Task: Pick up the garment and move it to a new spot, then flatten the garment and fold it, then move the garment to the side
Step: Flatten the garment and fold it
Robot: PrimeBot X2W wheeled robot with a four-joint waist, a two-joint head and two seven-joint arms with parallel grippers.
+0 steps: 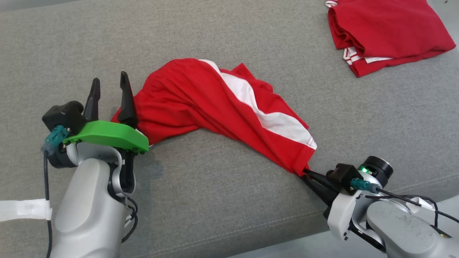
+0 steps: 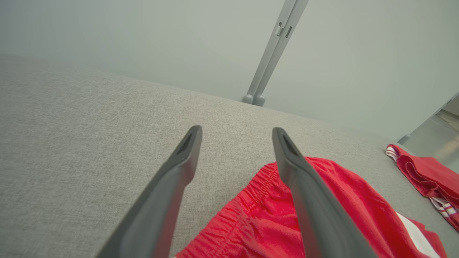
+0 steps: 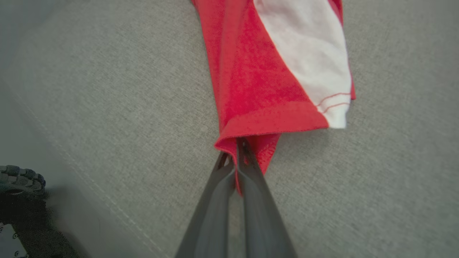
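Bright, even, diffuse light is recorded in all views. Soft shadows are cast on the cushion (image 1: 215, 200) beneath the garment (image 1: 200, 104) at head-view centre. The left gripper (image 2: 236, 129) and right gripper (image 3: 235, 147) are rendered blurred toward the bottom edges of the wrist views. The lower-left corner of the right wrist view is dark.

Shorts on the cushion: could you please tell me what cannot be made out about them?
- Head view: shorts' waistband corner behind the open left jaws.
- Right wrist view: hem corner hidden between the shut right jaws.
- Left wrist view: bottom edge cuts them off.
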